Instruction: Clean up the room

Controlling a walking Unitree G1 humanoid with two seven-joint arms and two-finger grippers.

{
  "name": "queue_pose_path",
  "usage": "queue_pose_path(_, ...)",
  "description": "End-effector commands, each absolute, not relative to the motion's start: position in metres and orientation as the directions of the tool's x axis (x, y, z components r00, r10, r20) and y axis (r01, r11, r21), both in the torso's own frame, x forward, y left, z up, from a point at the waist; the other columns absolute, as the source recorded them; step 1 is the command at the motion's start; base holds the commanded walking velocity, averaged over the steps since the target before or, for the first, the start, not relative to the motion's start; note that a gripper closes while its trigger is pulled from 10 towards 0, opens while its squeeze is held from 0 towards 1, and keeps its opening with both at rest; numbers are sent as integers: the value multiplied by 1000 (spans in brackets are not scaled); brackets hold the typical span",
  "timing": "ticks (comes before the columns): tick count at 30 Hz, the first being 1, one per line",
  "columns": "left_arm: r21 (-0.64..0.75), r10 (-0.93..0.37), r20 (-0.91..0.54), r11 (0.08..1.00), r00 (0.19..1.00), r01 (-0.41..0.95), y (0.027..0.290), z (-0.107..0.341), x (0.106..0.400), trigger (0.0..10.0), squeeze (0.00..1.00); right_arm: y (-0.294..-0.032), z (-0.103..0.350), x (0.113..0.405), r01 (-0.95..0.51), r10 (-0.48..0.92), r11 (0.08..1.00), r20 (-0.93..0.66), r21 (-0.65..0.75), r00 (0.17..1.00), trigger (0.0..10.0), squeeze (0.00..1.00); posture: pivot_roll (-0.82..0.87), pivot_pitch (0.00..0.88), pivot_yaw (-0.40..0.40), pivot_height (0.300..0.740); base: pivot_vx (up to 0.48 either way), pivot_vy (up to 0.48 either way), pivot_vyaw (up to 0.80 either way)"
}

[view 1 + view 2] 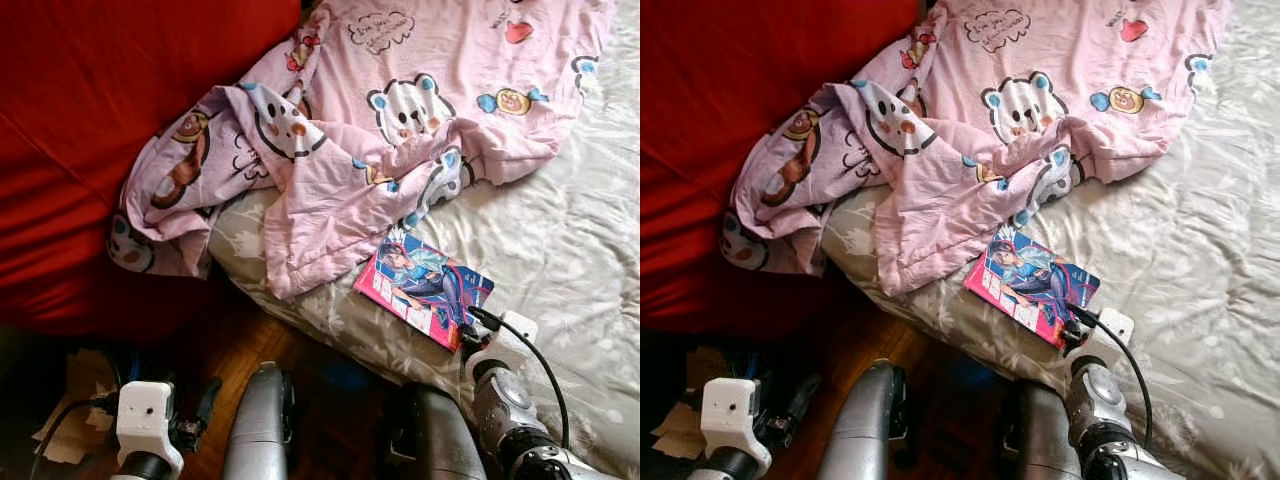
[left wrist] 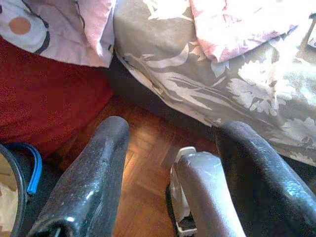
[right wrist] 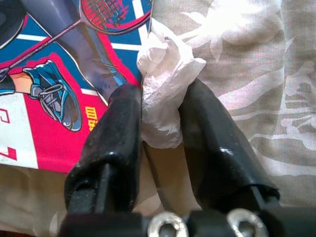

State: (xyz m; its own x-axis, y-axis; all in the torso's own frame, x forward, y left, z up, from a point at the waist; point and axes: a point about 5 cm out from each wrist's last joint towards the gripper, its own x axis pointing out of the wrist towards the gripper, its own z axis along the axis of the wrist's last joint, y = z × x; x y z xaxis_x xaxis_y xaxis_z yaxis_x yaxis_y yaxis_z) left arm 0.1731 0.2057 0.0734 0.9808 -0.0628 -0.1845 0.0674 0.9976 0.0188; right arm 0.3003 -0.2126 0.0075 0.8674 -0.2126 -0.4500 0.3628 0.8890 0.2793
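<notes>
Bedroom — bed (image 1: 560, 240), rumpled quilt (image 1: 400, 110)

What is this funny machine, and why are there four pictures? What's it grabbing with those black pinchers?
It is a walking robot that tidies homes. Two pictures come from cameras in its head, looking down at a bed. The other two come from little cameras on its wrists, looking along its black fingers.

On the bed lie a crumpled pink blanket with cartoon bears and a colourful comic book. A big red cushion sits beside the bed.

The right hand is at the book's corner, pinching a scrunched white tissue between its two fingers. The left hand hangs high over the wooden floor with its fingers open, holding nothing.
</notes>
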Motion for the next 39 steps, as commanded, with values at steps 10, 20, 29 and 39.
queue_pose_path(10, 37, -37, -229, 998, 973, 46, 208, 58, 172, 10000, 0, -216, -12, 279, 410, -232, 874, -517, 261, 824, 0, 0, 286, 315, 38, 651, 0, 0, 0)
queue_pose_path(20, 26, -10, -248, 1000, 969, 17, 206, 36, 183, 10000, 0, -224, -12, 276, 414, -246, 874, -504, 254, 828, 0, 0, 244, 252, 7, 651, 0, 0, 0)
queue_pose_path(29, 11, 22, -297, 1000, 955, -20, 205, 9, 188, 10000, 0, -232, -9, 276, 406, -256, 881, -476, 244, 841, 0, 0, 182, 171, -30, 651, 0, 0, 0)
queue_pose_path(39, -24, 88, -489, 993, 868, -115, 208, -44, 185, 10000, 0, -225, -47, 226, 343, -195, 925, -568, 165, 799, 1216, 0, 89, 30, -82, 651, 0, 0, 0)
